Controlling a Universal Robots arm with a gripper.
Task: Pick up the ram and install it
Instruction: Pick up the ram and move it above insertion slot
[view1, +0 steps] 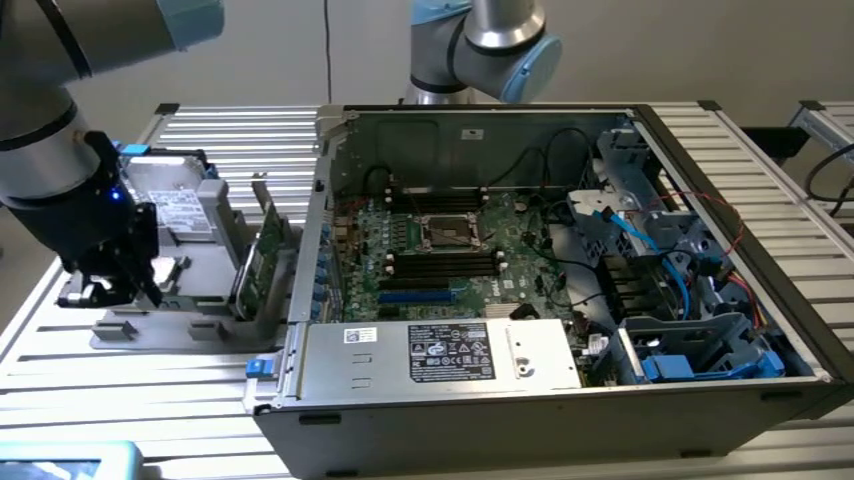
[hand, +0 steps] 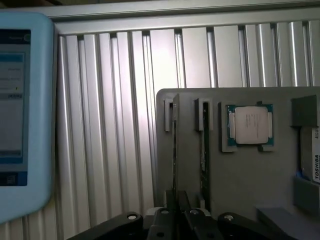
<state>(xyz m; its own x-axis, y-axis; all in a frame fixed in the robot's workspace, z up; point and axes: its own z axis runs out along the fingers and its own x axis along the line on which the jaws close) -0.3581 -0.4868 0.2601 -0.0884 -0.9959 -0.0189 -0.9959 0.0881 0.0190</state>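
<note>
Gripper (hand: 175, 202) has its fingers pressed in on the ram (hand: 175, 150), which is on edge, lifted out of its slot on the gray holder (hand: 260, 180) and is pinched across its thin sides, by the look of it. It's a light, stiff little board but fragile. I'd grip the bare long edge, stay off the chips and contacts, and keep it straight so it can't flex. A second stick (hand: 205, 145) sits just beside it, then a processor (hand: 250, 125). The only writing I can read is TOSHIBA on the drive (hand: 315, 165). The open computer case (view1: 534, 410) is well apart.
</note>
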